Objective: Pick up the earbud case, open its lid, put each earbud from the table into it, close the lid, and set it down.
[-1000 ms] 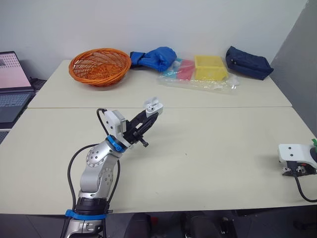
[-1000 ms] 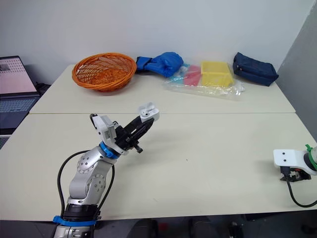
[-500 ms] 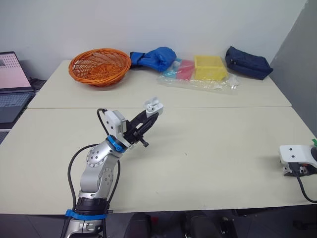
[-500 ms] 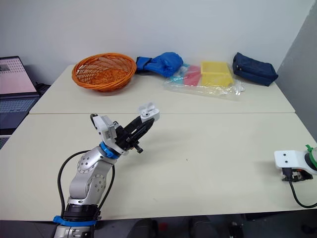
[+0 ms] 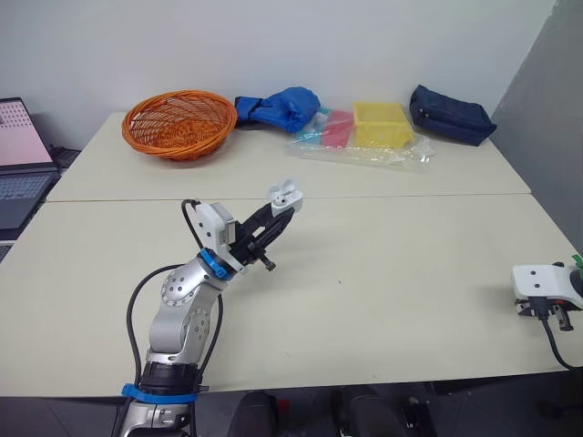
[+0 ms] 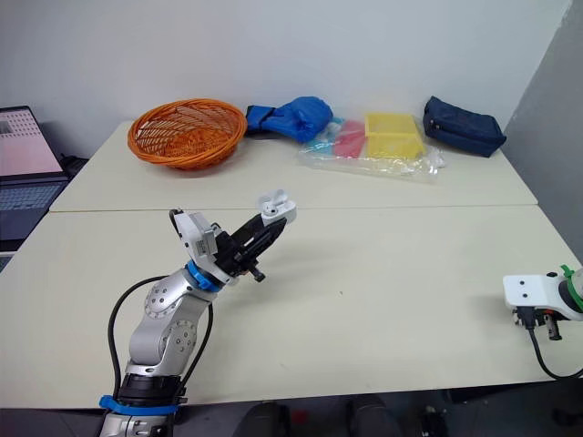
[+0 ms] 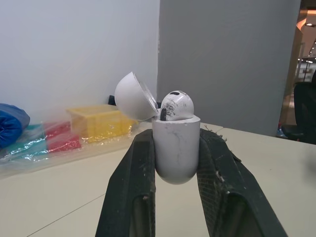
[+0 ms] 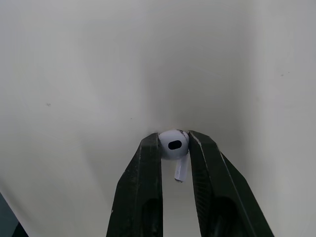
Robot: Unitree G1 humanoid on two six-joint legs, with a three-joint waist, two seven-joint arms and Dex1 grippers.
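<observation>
over the table [image 5: 410, 273], earbud case [image 7: 176, 153] is hanging with lid [image 7: 133, 96] open.
left gripper [image 5: 276, 208] is clamping it, one earbud [image 7: 176, 104] seated; right gripper [image 8: 174, 139] is pinching the other earbud [image 8: 173, 146].

Two cream tables [image 5: 410, 273] pushed together (seam between them), plain white wall [image 5: 364, 41] behind, grey panel [image 5: 547, 100] at right

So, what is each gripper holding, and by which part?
Left gripper grips the open earbud case by the sides of its body; right gripper pinches an earbud by its head.
</observation>
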